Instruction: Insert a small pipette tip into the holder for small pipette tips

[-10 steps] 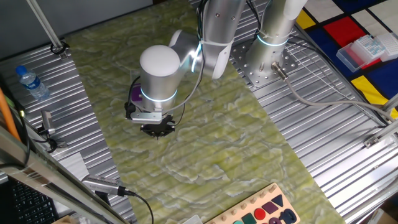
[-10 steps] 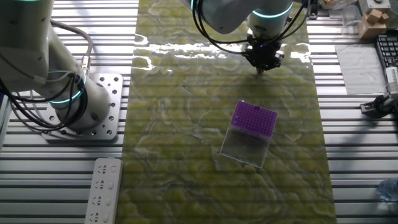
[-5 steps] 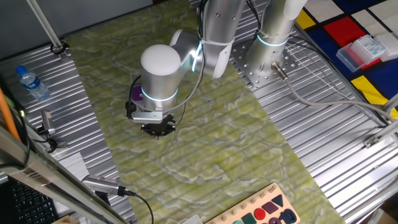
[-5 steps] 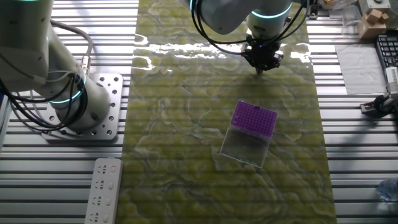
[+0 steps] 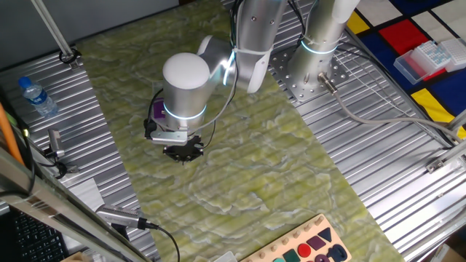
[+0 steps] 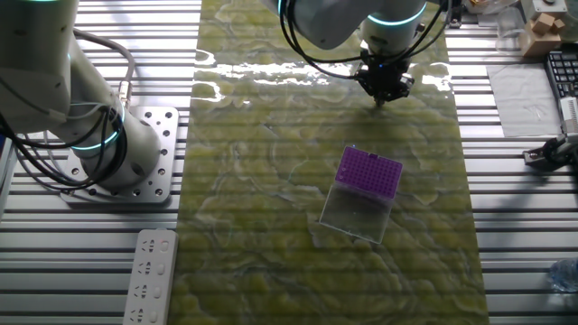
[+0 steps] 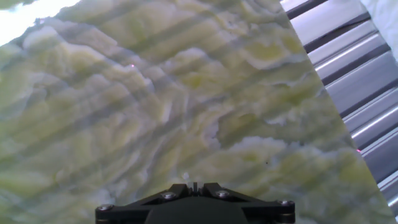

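In one fixed view the arm's round white joint covers nearly all of the holder for small pipette tips [image 5: 158,110]; only a purple sliver shows just behind the tool [image 5: 183,151]. Whether a small pipette tip sits between the tool's fingers is too small to tell in either fixed view. In the hand view the tool is cut off by the bottom edge, its closed fingers and part of its dark base showing, and the green surface [image 7: 155,112] ahead of it looks soft and blurred

You're in a robotics lab: ribbed aluminium table [image 5: 378,145], bolted arm bases [image 6: 149,158], pipette-tip boxes [image 5: 424,58].
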Available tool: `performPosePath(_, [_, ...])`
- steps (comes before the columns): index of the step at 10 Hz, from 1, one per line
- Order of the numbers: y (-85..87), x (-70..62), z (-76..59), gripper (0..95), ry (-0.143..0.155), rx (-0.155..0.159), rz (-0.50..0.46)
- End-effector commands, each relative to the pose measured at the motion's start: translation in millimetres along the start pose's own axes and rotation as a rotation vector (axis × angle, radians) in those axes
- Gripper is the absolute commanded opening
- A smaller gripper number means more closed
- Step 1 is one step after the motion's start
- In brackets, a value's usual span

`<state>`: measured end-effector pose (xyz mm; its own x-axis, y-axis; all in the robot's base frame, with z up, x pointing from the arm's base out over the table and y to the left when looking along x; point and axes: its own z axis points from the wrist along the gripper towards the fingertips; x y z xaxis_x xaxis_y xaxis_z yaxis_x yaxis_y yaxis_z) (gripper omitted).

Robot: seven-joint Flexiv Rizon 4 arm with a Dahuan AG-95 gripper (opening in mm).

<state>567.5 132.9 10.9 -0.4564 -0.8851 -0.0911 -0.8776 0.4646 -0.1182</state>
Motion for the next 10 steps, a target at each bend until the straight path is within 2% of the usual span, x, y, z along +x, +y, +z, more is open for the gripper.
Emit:
performPosePath(1, [4.8, -9.5, -1.2, 0.0, 0.013, -0.002, 0.004])
performPosePath(3, [4.5, -11.2, -5.2, 0.0, 0.015, -0.004, -0.008])
performPosePath(8, [7.6, -14.9, -4.1, 0.0, 0.01, -0.006, -0.017])
performPosePath(9, [7.7, -15.1, -4.0, 0.0, 0.013, -0.006, -0.015])
performPosePath(10, [7.7, -15.1, -4.0, 0.0, 0.039, -0.018, -0.025])
